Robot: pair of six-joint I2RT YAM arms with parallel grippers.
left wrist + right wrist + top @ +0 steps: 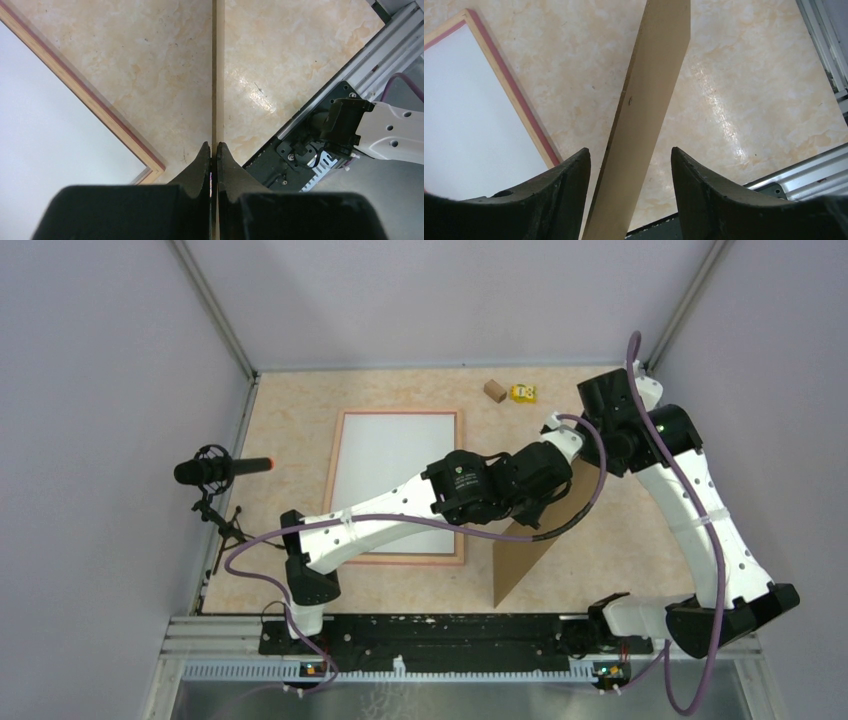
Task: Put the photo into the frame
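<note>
The frame (335,480) lies flat on the table, left of centre. A plain white sheet (385,465) fills it; no printed side shows. My left gripper (560,440) is shut on the top edge of the brown backing board (525,555) and holds it upright on its edge, right of the frame. In the left wrist view the gripper (213,147) pinches the thin board edge (217,75), with the frame corner (150,162) to its left. My right gripper (629,150) is open and straddles the board (654,75) without touching it. The frame rail (509,95) lies to its left.
A small brown block (494,390) and a yellow toy (521,393) sit at the far edge. A microphone on a stand (220,470) stands at the left edge. A metal rail with the arm bases (400,665) runs along the near edge. Walls enclose three sides.
</note>
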